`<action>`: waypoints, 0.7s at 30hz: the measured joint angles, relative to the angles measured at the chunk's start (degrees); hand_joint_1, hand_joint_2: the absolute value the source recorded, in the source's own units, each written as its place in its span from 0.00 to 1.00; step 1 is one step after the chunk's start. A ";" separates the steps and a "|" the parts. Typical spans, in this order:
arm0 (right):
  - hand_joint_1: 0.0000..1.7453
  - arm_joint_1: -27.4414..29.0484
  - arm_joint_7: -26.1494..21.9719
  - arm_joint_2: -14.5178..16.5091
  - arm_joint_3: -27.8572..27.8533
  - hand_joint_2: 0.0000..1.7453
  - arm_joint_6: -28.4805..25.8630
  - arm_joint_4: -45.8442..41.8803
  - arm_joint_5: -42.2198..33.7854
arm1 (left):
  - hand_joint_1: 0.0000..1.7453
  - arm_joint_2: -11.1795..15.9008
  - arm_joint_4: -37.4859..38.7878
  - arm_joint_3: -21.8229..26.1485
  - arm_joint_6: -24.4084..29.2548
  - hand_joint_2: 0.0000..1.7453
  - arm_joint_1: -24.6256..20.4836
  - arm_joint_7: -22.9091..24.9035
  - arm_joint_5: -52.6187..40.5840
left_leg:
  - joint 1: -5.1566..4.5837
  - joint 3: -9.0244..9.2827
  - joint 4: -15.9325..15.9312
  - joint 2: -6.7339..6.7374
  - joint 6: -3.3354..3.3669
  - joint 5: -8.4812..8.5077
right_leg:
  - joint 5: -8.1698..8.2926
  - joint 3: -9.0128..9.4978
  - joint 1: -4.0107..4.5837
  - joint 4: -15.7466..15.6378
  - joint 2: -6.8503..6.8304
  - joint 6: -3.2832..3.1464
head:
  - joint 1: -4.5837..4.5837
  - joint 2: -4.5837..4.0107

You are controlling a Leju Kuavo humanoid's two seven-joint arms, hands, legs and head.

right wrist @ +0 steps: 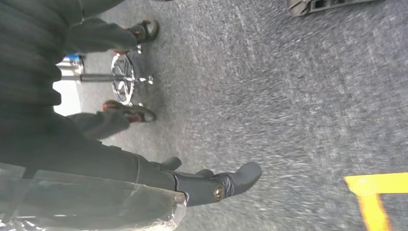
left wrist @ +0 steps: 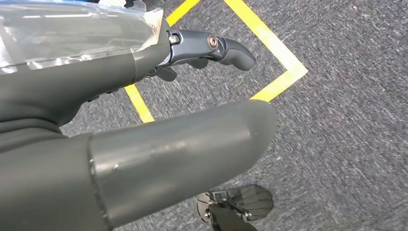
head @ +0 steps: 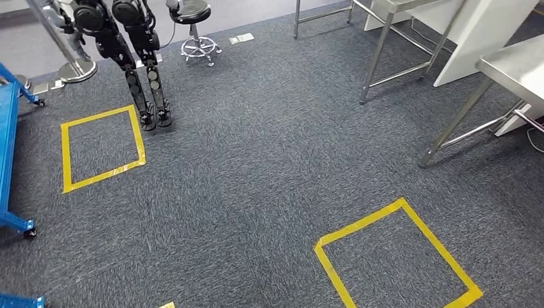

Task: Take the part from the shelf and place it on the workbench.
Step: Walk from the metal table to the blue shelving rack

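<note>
My left hand [left wrist: 125, 101] hangs over the grey carpet. Its thick thumb [left wrist: 192, 149] and dark fingers [left wrist: 216, 48] are stretched out with nothing between them. A clear crinkled plastic film [left wrist: 72, 33] lies along the hand. My right hand [right wrist: 144, 180] also hangs low, with its fingers [right wrist: 235, 180] straight and nothing in them, and the same kind of film [right wrist: 96, 207] lies against it. The blue shelf frame [head: 8, 147] stands on casters at the left edge of the head view. Steel workbenches [head: 513, 64] stand at the right.
Yellow tape squares mark the carpet at the left [head: 65, 160] and the near right [head: 369, 221]. Another robot's black legs [head: 138, 70] and a stool [head: 192, 19] stand far left. A white panel [head: 478, 32] leans by the benches. A person's shoes [right wrist: 137, 113] are near a stool base [right wrist: 122, 79].
</note>
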 joint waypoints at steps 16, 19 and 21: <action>0.00 0.05 0.33 -0.33 0.00 1.00 0.01 0.02 0.03 | 0.00 -0.25 0.04 -0.01 0.37 0.00 0.45 0.11 0.00 | 1.37 -6.11 13.48 -1.01 -4.09 -7.53 | 3.82 2.32 -1.47 -5.95 0.90 0.93 | -0.30 0.00; 0.00 0.12 0.34 -0.37 0.00 1.00 0.00 0.02 0.03 | 0.00 -0.32 0.04 -0.01 0.34 0.00 0.55 0.11 -0.02 | 1.35 -9.71 19.83 -0.56 -3.89 -8.91 | 3.56 2.47 -0.94 -5.93 0.16 0.56 | -0.35 0.00; 0.00 0.07 0.37 -0.33 0.00 1.00 0.00 0.02 0.03 | 0.00 -0.31 0.04 -0.01 0.32 0.00 0.59 0.11 -0.04 | 1.11 -7.02 13.91 -0.29 -3.02 -5.10 | 3.38 2.79 -0.69 -5.96 -0.19 0.33 | -0.35 0.00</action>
